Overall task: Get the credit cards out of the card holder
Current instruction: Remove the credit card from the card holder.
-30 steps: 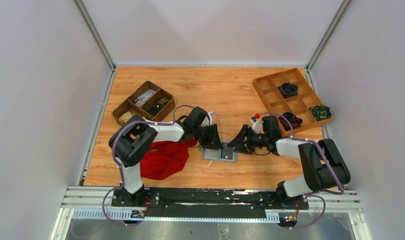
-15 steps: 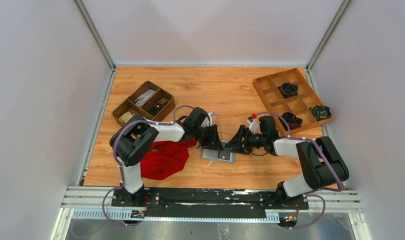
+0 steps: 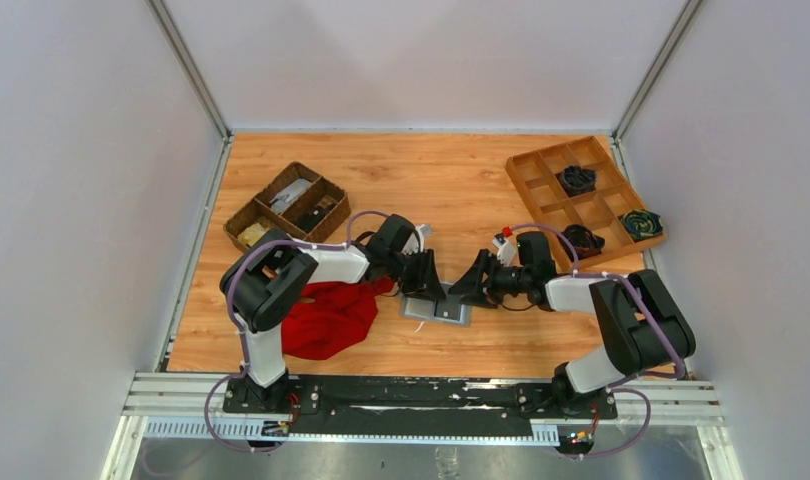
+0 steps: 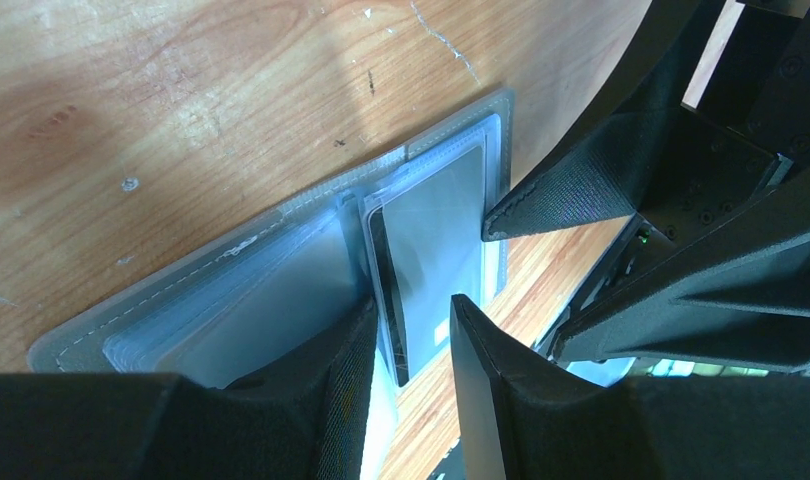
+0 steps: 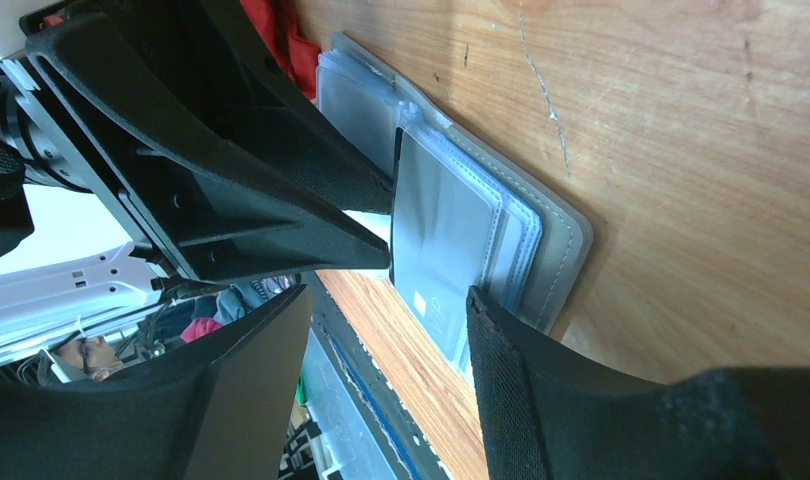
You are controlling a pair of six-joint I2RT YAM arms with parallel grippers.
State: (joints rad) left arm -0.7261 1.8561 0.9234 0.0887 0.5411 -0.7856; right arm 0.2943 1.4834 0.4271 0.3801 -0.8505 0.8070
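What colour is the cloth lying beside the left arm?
The cloth is red, clearest in the top external view.

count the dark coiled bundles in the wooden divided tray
3 in the wooden tray: far bundle in a back compartment, right-edge bundle, near bundle. The tray's near corner is partly covered, so more could hide there.

The card holder (image 3: 439, 308) lies opened flat on the wooden worktop (image 3: 461, 190), towards its front edge, inner faces up; it is a small grey bifold with a stitched border and layered clear sleeves on both halves; the credit cards (image 4: 436, 225) sit stacked in the sleeves of one half; the top one looks flat and grey, with a small pale mark near one corner; a dark card edge shows just beside the fold; whether any card has left its slot cannot be told.
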